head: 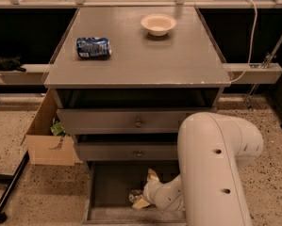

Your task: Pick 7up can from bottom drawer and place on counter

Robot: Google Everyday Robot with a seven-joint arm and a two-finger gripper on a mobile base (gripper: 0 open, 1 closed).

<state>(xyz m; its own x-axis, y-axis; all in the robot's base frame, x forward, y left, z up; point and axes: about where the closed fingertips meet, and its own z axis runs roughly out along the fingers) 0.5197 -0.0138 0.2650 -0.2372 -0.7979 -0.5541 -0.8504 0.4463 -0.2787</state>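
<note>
The 7up can lies on the floor of the open bottom drawer, only partly in view, showing dark green and silver. My gripper reaches down into the drawer from the right. Its pale fingers are spread, one fingertip behind the can and one in front, with the can close to the front one. My white arm hides the drawer's right half. The grey counter tops the cabinet above.
A blue and white can lies on the counter's left side and a white bowl at its back. Two shut knob-fronted drawers sit above the open one. A cardboard box stands left of the cabinet.
</note>
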